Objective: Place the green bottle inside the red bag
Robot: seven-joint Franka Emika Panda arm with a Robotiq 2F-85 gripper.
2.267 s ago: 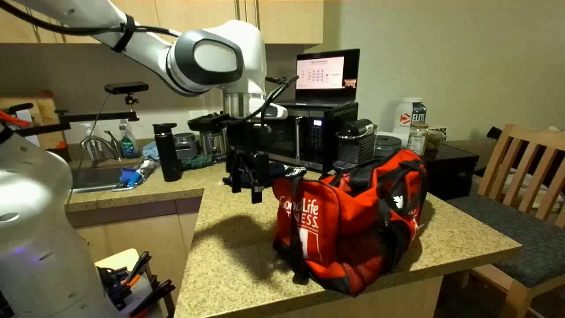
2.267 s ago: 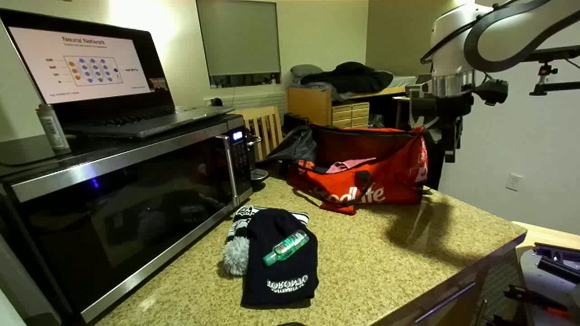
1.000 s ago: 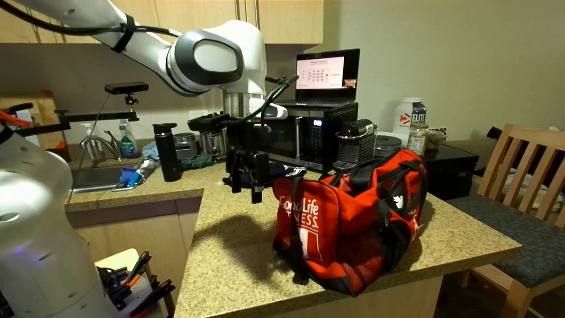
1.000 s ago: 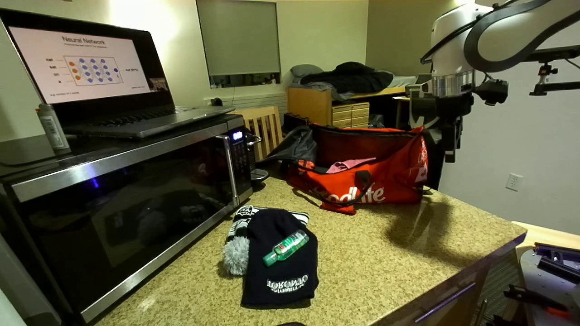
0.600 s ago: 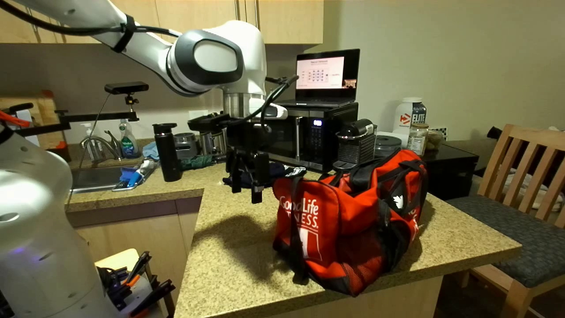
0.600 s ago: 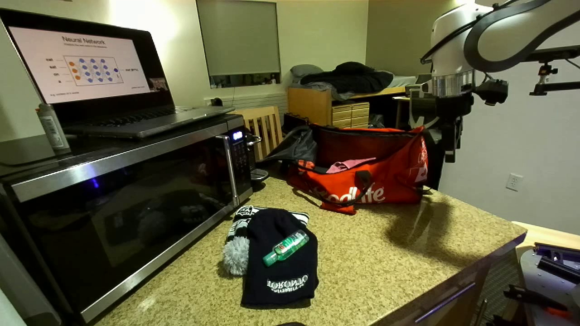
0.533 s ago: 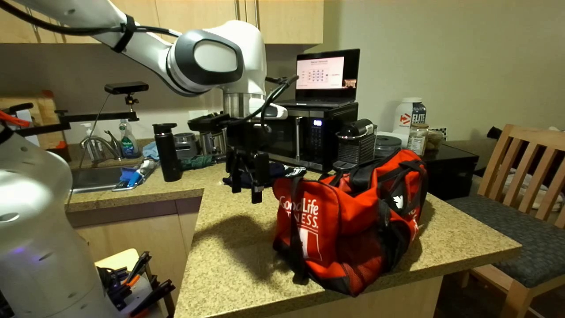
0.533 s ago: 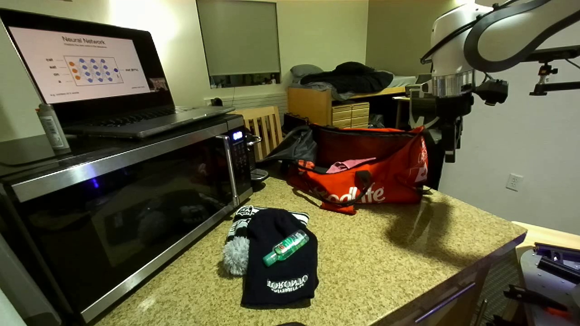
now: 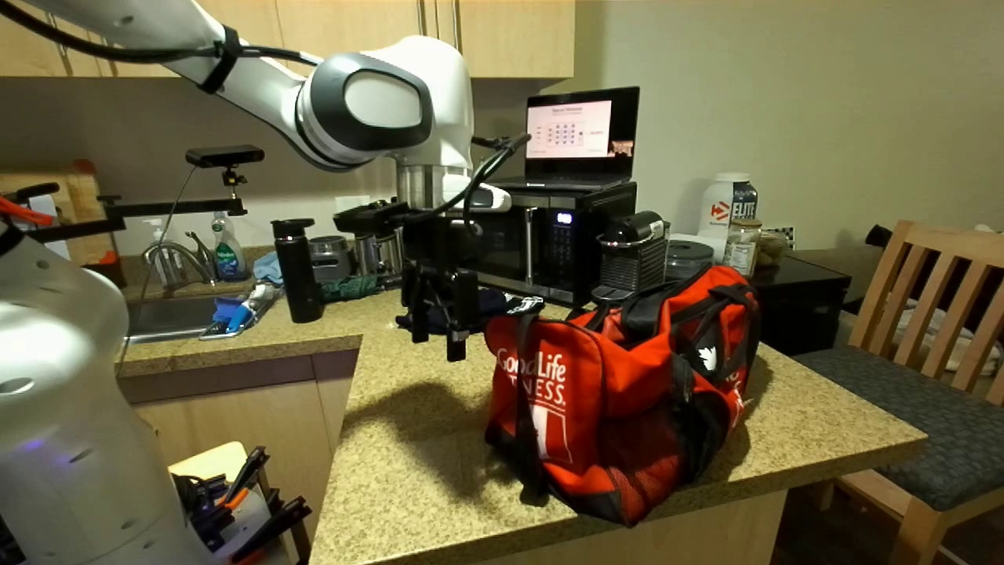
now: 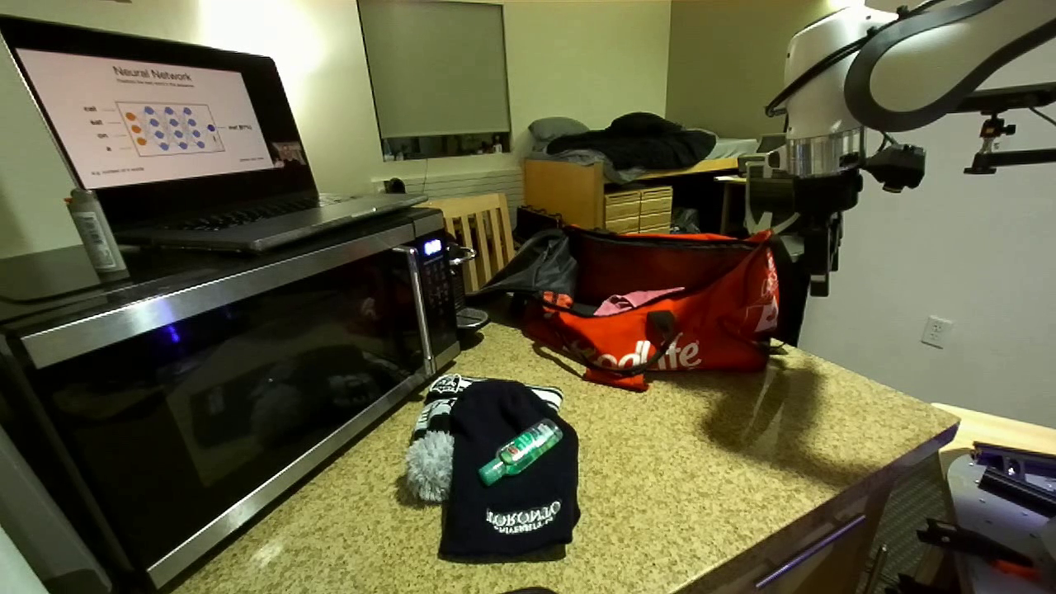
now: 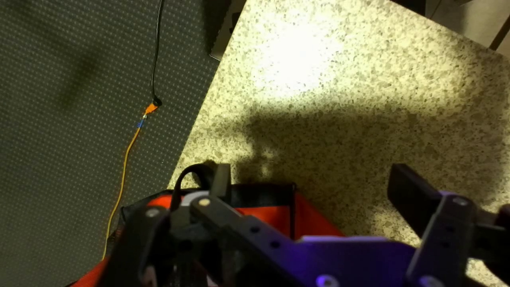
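Note:
The green bottle [image 10: 521, 450] lies on its side on a dark navy knit hat [image 10: 511, 503] on the counter in an exterior view. It is hidden in the other view of the counter and out of the wrist view. The red bag [image 10: 709, 334] stands with its top open, a pink cloth [image 10: 635, 301] inside. Its lettered end panel [image 9: 576, 384] shows in an exterior view, and part of it shows in the wrist view [image 11: 271, 217]. My gripper [image 9: 439, 347] is open and empty above the counter beside the bag's lettered end, apart from the bottle. Its fingers are spread in the wrist view [image 11: 310, 175].
A microwave [image 10: 247, 355] with a laptop [image 10: 190, 140] on top stands beside the hats. A striped hat with a grey pompom [image 10: 430, 466] lies under the navy one. A coffee machine [image 9: 634, 247] stands behind the bag. A black flask [image 9: 298, 271] stands near the sink.

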